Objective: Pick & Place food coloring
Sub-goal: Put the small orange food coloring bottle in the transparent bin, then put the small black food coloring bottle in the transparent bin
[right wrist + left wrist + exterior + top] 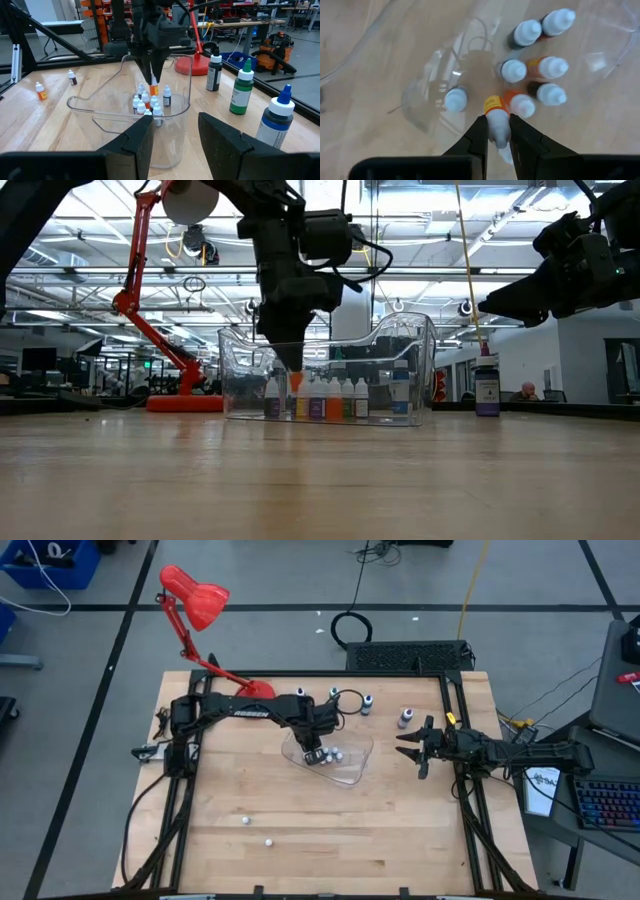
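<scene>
Left gripper point(498, 131): down inside the clear tub point(425, 360), fingers clamped on the cap end of 1 small dropper bottle point(493, 106), orange-yellow body pointing down.
Held bottle: hung just above the tub floor, right beside the others, not yet released by the look of it.
Bottles in tub point(532, 65): 7 more stood upright, white caps up, packed close, some touching; 1 stood slightly apart.
Right gripper point(175, 137): waited off the tub's right side, above the table point(300, 840), fingers apart, holding nothing.
Bigger bottles point(243, 86): several stood at the table's far edge, well clear of the tub.
Stray small bottles point(40, 90): 2 stood on the table away from the tub, seen from the right wrist.
Handling: looked light, stiff plastic, smooth and a bit slippery; narrow base, so likely to topple if nudged.
Where to grip: across the cap or neck from above, as here; the bodies sat too close together for fingers to fit between.
Risk: letting go crooked could knock neighbours over.
</scene>
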Controlling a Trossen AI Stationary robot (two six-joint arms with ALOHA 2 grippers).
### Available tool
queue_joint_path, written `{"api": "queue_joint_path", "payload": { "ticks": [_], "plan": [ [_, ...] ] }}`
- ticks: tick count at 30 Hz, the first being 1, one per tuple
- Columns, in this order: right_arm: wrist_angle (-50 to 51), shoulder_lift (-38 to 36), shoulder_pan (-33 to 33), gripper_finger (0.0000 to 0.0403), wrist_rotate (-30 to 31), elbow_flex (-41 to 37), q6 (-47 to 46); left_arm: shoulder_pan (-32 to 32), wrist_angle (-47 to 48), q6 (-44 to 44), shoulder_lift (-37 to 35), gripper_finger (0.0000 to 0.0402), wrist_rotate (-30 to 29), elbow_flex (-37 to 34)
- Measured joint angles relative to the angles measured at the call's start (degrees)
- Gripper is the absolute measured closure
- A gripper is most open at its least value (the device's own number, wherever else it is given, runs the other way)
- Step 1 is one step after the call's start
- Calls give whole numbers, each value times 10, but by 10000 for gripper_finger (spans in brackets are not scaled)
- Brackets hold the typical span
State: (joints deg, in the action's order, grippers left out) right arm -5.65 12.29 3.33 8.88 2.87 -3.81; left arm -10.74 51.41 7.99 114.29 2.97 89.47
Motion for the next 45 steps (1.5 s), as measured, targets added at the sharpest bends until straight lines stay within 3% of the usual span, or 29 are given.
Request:
{"api": "queue_joint_path", "payload": {
  "ticks": [26,35,40,45],
  "plan": [
    [1,2,0,259,0,0,0,0,-12,11,35,345,14,1],
    [1,2,0,259,0,0,0,14,-18,13,36,234,6,1],
    [1,2,0,259,0,0,0,20,-3,25,42,203,5,31],
    [1,2,0,259,0,0,0,26,85,10,40,186,-4,114]
  ]
}}
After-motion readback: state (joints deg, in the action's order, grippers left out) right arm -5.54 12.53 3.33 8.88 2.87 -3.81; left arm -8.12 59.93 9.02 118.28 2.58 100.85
